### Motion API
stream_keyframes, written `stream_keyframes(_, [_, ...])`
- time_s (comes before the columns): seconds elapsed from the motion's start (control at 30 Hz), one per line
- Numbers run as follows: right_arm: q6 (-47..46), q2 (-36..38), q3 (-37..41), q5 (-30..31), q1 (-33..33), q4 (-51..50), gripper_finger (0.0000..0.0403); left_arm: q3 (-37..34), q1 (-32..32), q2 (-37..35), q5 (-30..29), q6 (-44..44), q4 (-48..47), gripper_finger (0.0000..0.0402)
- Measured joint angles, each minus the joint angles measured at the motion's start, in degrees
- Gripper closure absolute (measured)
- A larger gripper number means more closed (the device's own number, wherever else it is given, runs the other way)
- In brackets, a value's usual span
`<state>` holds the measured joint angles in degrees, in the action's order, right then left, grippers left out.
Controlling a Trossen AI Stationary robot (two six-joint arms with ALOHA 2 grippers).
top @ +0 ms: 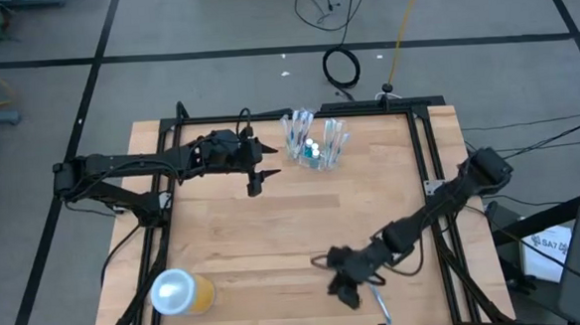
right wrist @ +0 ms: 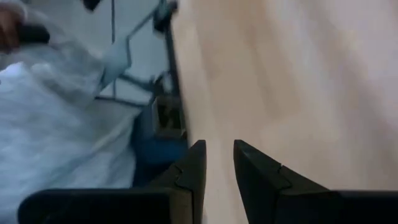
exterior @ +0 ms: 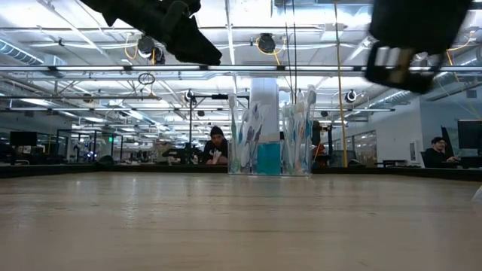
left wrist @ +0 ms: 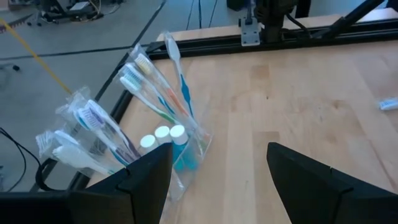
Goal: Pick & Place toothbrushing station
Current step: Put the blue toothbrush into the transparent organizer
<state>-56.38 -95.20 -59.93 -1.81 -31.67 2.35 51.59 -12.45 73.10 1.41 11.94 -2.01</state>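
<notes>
a wooden table (top: 274,233) is seen from above, filling the middle of the frame. the clear plastic cup (top: 314,141) stands at the upper centre of the table, and toothbrushes (top: 297,127) and small teal tubes with white caps (top: 311,151) are held upright in it. in the low view the same cup (exterior: 271,135) is seen at the centre, far across the table, with a teal tube (exterior: 268,158) showing through its wall. in the left wrist view the toothbrushes (left wrist: 158,87) lean out of the cup and three white caps (left wrist: 163,132) are visible among them.

the left gripper (top: 254,174) hovers just left of the cup, and its jaws are spread wide with nothing between them, as is seen in the left wrist view (left wrist: 217,180).

the right gripper (top: 348,291) is at the lower centre-right, low near the table's front edge. one toothbrush (top: 379,299) lies just beside it. in the right wrist view its jaws (right wrist: 219,168) are nearly closed, with only a narrow gap; whether anything is gripped cannot be told.

an orange-yellow cup with a white lid (top: 181,292) stands upright at the lower left.
</notes>
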Motion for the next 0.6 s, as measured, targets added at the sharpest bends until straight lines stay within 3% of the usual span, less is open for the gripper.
stream_keyframes(0.33, [-28.4, -0.3, -1.1, -1.5, -8.9, -17.7, 0.0322, 0.0, 0.0, 0.0, 0.0, 0.8, 0.5, 0.0133])
stream_keyframes(0.6, [-30.6, -0.4, -1.1, -1.5, -10.6, -27.2, 0.0276, 0.0, 0.0, 0.0, 0.1, -1.1, 0.5, 0.0133])
